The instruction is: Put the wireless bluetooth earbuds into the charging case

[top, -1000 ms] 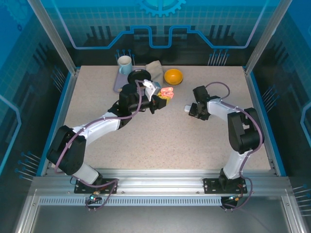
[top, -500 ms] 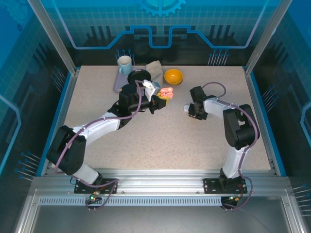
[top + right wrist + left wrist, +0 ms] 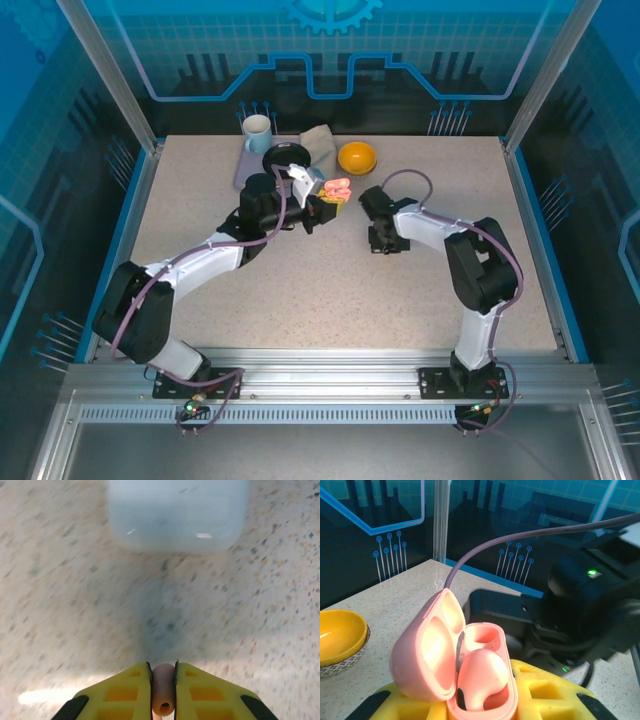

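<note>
Swinging in from the right of the top view, the right arm (image 3: 440, 228) now sits near the middle of the frame. Its jaws have narrowed from half open to a clamp on a pink earbud (image 3: 163, 694), seen at the bottom centre of the right wrist view. We judge the pick made, with the carry to the case still to do. The white case (image 3: 177, 515) lies blurred on the tabletop (image 3: 60, 605) at the top of that view, apart from the jaws.

The left arm (image 3: 200, 262) has barely moved. It reaches to the upper centre-left of the top view, its jaws shut on the open pink case (image 3: 427, 655), held off the tabletop. In the left wrist view a seated earbud (image 3: 482, 675) fills the lower well, and the upper well (image 3: 482, 636) looks empty. The right arm is folded low with its elbow bent. Its wrist points left, near the pink case and to the lower right of it.
</note>
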Tool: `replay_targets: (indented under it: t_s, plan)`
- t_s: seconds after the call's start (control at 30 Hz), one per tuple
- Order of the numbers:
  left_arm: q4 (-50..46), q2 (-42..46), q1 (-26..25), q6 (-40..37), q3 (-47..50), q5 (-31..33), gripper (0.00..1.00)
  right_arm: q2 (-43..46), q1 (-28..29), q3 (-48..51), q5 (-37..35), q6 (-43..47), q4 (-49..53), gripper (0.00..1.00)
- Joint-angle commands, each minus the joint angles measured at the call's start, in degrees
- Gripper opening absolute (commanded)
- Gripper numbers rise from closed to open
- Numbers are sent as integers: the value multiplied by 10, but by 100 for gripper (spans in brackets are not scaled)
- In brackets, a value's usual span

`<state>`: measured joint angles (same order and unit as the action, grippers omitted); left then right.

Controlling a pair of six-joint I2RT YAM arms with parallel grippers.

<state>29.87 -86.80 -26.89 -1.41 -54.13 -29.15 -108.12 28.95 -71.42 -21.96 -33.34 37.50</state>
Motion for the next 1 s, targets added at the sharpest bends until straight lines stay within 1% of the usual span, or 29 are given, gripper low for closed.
replay_targets:
  t_s: [0.0, 0.1, 0.2, 0.37, 0.47, 0.57, 0.63, 0.7, 0.87, 0.97]
  plan:
    - [10, 35, 17, 3, 12, 8, 0, -6, 48, -32, -89, -3, 103, 14]
    - [16, 50, 35, 12, 24, 9, 0, -32, 88, -57, -132, -28, 153, 15]
    - [18, 67, 47, 16, 36, 11, 0, -77, 121, -94, -150, -55, 202, 21]
    - [24, 97, 65, 23, 57, 16, 0, -145, 169, -164, -141, -77, 247, 28]
    - [25, 112, 75, 26, 69, 17, 0, -152, 199, -194, -132, -79, 253, 33]
    - [26, 126, 83, 27, 79, 17, 0, -135, 219, -213, -121, -78, 250, 40]
    - [25, 131, 87, 28, 84, 16, 0, -110, 226, -210, -116, -80, 238, 47]
    - [26, 136, 90, 30, 89, 17, 0, -83, 225, -203, -105, -85, 225, 50]
    - [29, 143, 96, 34, 99, 16, 0, -35, 198, -167, -93, -106, 214, 50]
    - [28, 146, 98, 35, 103, 14, 0, -12, 169, -133, -58, -100, 181, 50]
